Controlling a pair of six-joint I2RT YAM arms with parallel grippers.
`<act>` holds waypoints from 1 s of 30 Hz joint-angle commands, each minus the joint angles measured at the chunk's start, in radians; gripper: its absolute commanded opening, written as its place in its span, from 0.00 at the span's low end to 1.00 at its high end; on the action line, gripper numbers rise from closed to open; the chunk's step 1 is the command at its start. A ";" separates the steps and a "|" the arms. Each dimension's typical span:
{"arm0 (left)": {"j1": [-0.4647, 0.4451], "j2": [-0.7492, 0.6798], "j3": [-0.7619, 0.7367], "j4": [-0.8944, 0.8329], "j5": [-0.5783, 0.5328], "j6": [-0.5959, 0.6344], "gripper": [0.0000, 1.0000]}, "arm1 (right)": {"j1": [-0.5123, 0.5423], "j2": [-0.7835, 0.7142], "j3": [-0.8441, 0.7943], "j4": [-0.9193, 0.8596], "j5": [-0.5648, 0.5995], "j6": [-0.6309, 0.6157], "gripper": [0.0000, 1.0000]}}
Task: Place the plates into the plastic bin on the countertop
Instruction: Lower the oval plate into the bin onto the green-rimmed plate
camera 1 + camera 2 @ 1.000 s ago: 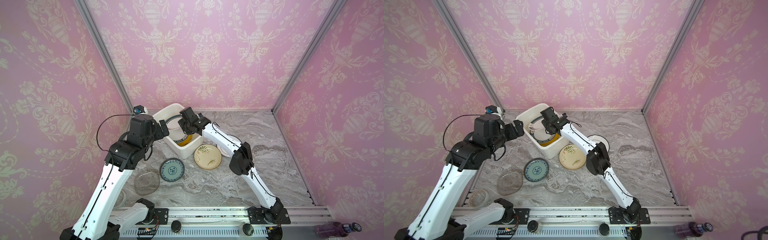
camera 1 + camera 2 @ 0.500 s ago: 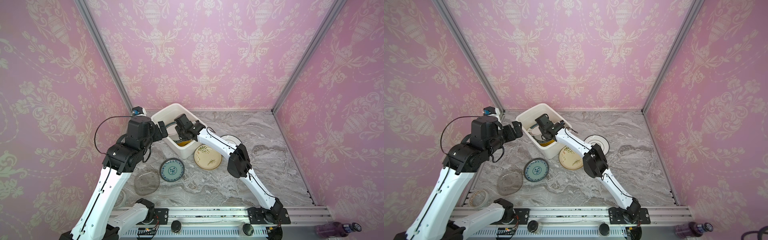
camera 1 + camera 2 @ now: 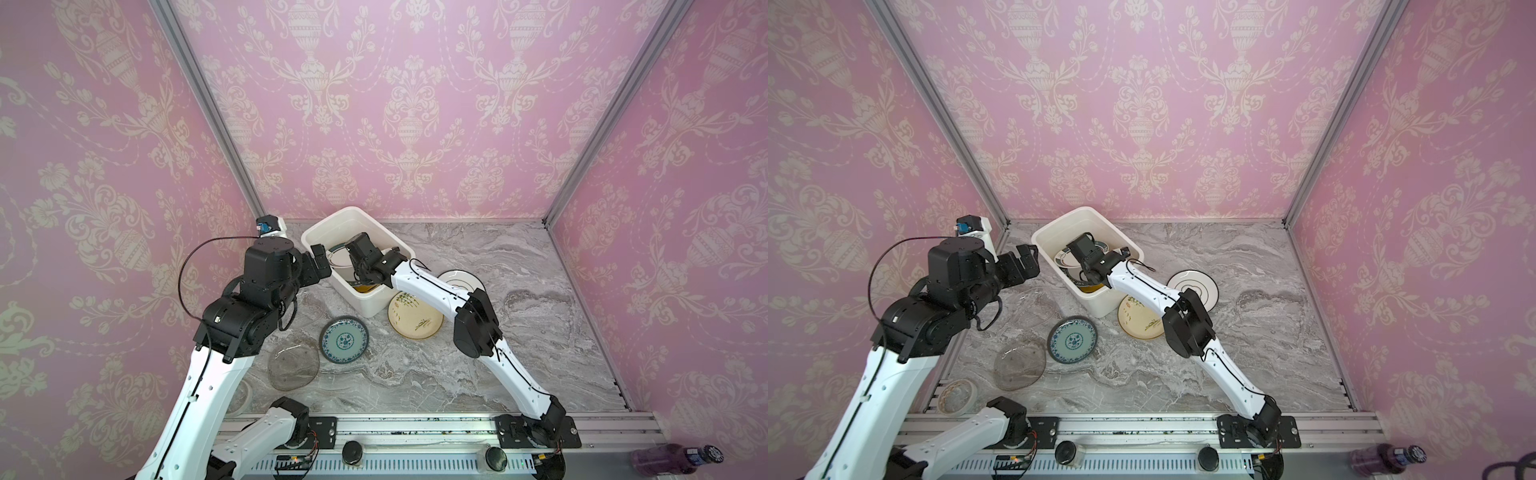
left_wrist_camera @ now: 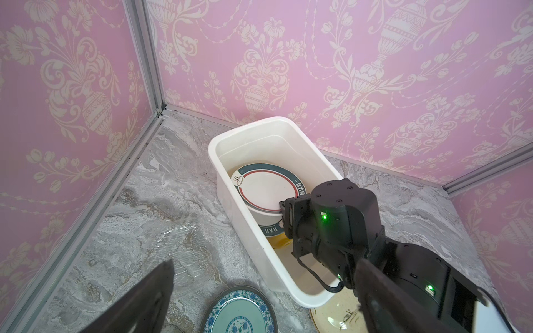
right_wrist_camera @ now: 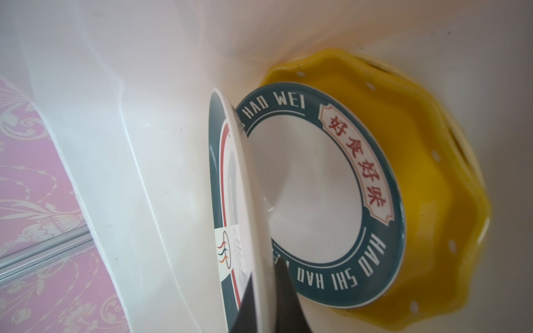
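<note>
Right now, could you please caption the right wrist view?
Right gripper holds a dark-rimmed plate inside the white bin.

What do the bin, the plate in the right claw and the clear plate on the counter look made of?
Bin: smooth white plastic, moulded rolled rim. Held plate: glossy, printed teal band; ceramic or melamine, can't tell. Clear plate: see-through, countertop shows through it; glass or clear plastic.

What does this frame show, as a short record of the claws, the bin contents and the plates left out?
right claw: shut on dark-rimmed plate, tilted on edge inside plastic bin
left claw: open, empty, beside the bin
in bin: lettered plate lying on yellow scalloped plate
on countertop: teal plate, cream sprig plate, clear glass plate, white ringed plate
</note>
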 commanded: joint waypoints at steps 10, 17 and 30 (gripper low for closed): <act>0.020 0.001 -0.012 -0.003 0.008 0.033 0.99 | 0.006 0.040 0.037 -0.006 0.025 0.043 0.04; 0.025 0.002 -0.016 -0.002 -0.001 0.037 0.99 | 0.005 0.051 0.038 -0.018 0.023 0.052 0.13; 0.037 -0.005 -0.014 -0.002 -0.032 0.054 0.99 | 0.005 0.076 0.041 -0.054 0.000 0.096 0.50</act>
